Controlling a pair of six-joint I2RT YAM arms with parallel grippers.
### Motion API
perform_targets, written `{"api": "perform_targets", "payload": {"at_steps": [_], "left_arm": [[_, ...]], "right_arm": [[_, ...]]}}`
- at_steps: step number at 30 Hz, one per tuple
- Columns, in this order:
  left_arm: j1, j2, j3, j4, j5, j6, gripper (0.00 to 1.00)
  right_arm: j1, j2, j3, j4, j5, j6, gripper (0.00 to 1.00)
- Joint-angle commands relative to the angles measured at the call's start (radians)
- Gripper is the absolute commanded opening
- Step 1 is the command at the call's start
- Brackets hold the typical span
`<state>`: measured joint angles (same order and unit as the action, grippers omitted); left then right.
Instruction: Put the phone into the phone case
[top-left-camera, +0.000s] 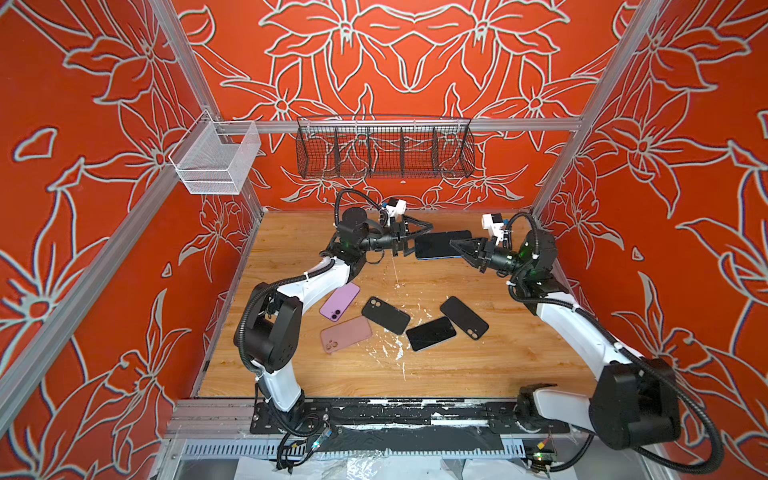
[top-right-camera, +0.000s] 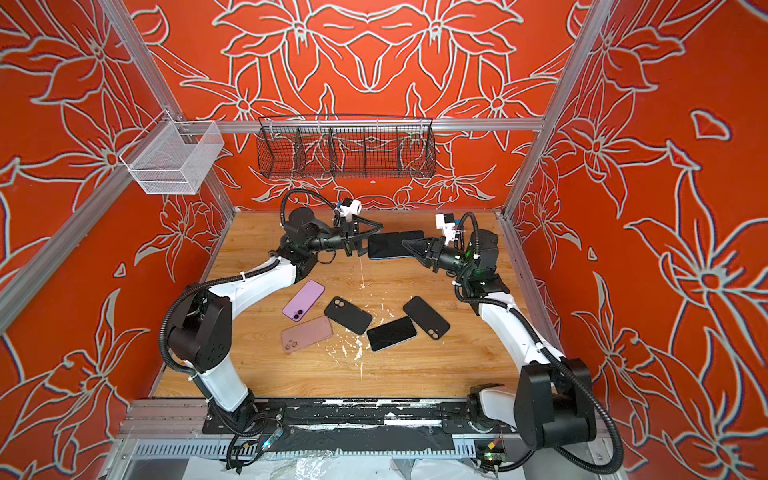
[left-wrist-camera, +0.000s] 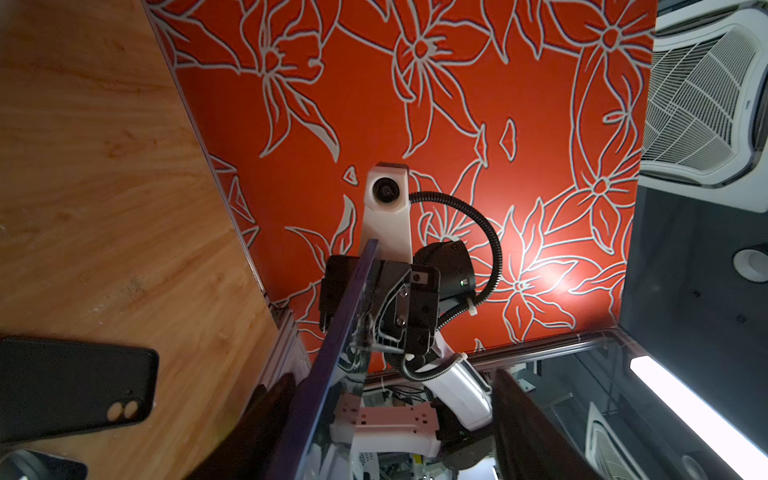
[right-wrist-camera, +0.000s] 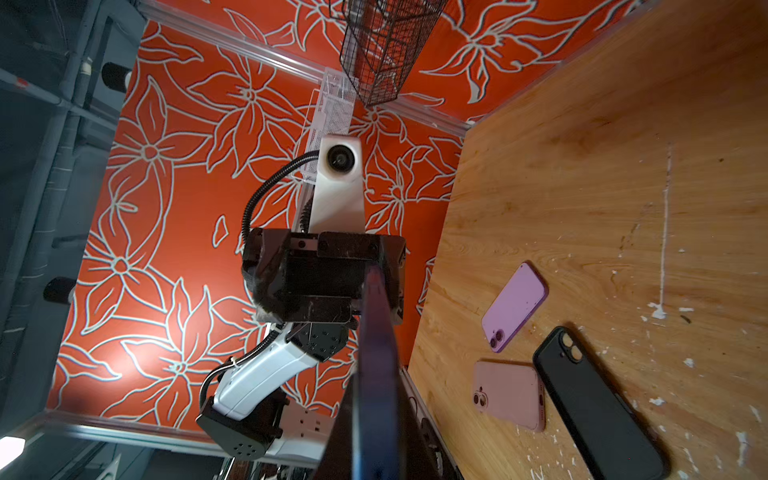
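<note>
A: Pink case (top-left-camera: 345, 334) lay nearest on the table (top-left-camera: 478, 374). Where was the phone (top-left-camera: 438, 246)?
B: Up in the air near the back, between both hands. Right hand (top-left-camera: 455, 246) was clenched on one end; left hand (top-left-camera: 422, 237) stood spread open around the other end, not gripping.

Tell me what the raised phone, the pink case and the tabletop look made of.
The raised phone: glossy glass front, it mirrors the room; bluish rim, likely metal. The pink case: matte, probably silicone, no glare. The tabletop: wood-grain, perhaps laminate, scuffed white.
</note>
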<state>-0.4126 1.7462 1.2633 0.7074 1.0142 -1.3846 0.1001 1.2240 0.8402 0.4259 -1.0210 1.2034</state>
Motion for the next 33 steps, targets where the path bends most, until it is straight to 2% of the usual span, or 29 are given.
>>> {"api": "perform_targets", "payload": {"at_steps": [1, 5, 8, 12, 16, 22, 27, 33], "left_arm": [[0.018, -0.069, -0.018, -0.072, -0.022, 0.090, 0.78], [0.023, -0.127, -0.017, -0.296, -0.074, 0.255, 0.80], [0.012, -0.182, 0.015, -0.566, -0.172, 0.453, 0.80], [-0.070, -0.210, 0.133, -0.998, -0.435, 0.777, 0.79], [-0.186, -0.170, 0.219, -1.223, -0.698, 0.961, 0.78], [-0.340, -0.008, 0.353, -1.409, -0.977, 1.113, 0.76], [-0.379, 0.145, 0.436, -1.467, -1.012, 1.103, 0.72], [-0.419, 0.272, 0.501, -1.445, -1.035, 1.051, 0.63]], "right_arm": [[-0.039, -0.090, 0.025, -0.123, 0.067, -0.076, 0.00], [-0.079, -0.167, 0.054, -0.341, 0.129, -0.180, 0.00], [-0.109, -0.230, 0.083, -0.531, 0.205, -0.261, 0.00], [-0.144, -0.320, 0.101, -0.757, 0.358, -0.357, 0.00], [-0.146, -0.402, 0.100, -0.938, 0.535, -0.453, 0.00], [-0.147, -0.478, 0.098, -1.163, 0.769, -0.549, 0.00], [-0.147, -0.558, 0.068, -1.250, 0.890, -0.563, 0.00], [-0.147, -0.620, 0.037, -1.294, 0.918, -0.572, 0.00]]}}
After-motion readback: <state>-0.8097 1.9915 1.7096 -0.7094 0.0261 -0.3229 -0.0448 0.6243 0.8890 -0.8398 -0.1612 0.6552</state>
